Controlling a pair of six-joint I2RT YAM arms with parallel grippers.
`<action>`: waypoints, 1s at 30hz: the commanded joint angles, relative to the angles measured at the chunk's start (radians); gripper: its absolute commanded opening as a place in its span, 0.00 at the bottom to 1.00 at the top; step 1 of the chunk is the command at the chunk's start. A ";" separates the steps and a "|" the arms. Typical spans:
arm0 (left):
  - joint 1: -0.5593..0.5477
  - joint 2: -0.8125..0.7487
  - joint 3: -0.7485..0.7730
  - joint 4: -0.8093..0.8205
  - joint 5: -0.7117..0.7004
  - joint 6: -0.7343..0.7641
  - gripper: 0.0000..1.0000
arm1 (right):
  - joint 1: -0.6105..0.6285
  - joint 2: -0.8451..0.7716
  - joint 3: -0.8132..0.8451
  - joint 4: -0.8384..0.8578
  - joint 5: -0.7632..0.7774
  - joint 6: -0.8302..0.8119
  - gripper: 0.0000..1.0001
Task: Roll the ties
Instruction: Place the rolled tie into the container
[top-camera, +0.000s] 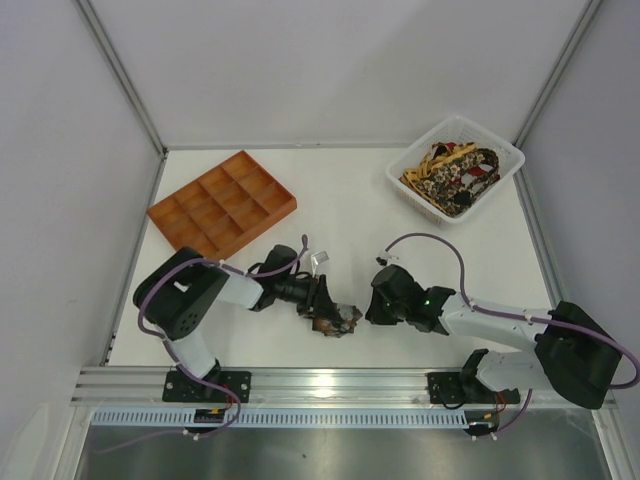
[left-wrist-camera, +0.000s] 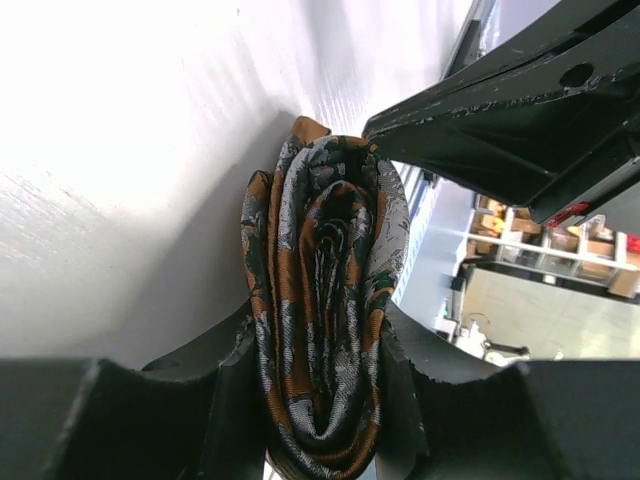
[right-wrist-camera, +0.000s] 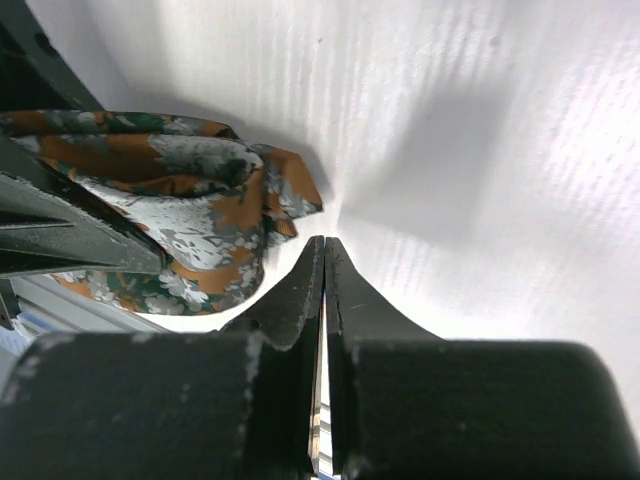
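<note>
Item: tie (top-camera: 337, 320), brown, rust and grey pattern, wound into a tight coil. Located at near middle of table (top-camera: 350, 215), between the two arms. Clamped in left gripper (left-wrist-camera: 325, 400), closed on the coil across its flattened sides, with wraps showing end-on in left wrist view. Right gripper (right-wrist-camera: 322, 285) pressed fully shut on nothing, tip just right of the coil; touching it or not, cannot tell. Pointed end (right-wrist-camera: 300, 195) poking out loose on the right side. More ties (top-camera: 455, 175) heaped in basket (top-camera: 500, 150), far right. Tray (top-camera: 222, 205) far left. Handling, by judgement: light, soft, limp, with no stiffness of its own. Smooth woven face, probably slippery layer on layer. Likely to spring open or telescope once pressure is eased. Not fragile, though liable to snag on finger edges. Best held across the outer wraps, through the middle of the coil, with the loose end trapped under a finger. Never by one outer layer alone. Moderate pinch only.
</note>
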 joint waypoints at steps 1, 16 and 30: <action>-0.005 -0.074 0.063 -0.134 -0.032 0.098 0.00 | -0.019 -0.041 0.022 -0.033 0.024 -0.043 0.00; 0.280 -0.223 0.549 -0.930 -0.161 0.467 0.01 | -0.064 -0.092 0.093 -0.090 -0.048 -0.174 0.00; 0.626 0.015 0.922 -1.101 -0.345 0.286 0.00 | -0.171 -0.115 0.205 -0.170 -0.245 -0.281 0.00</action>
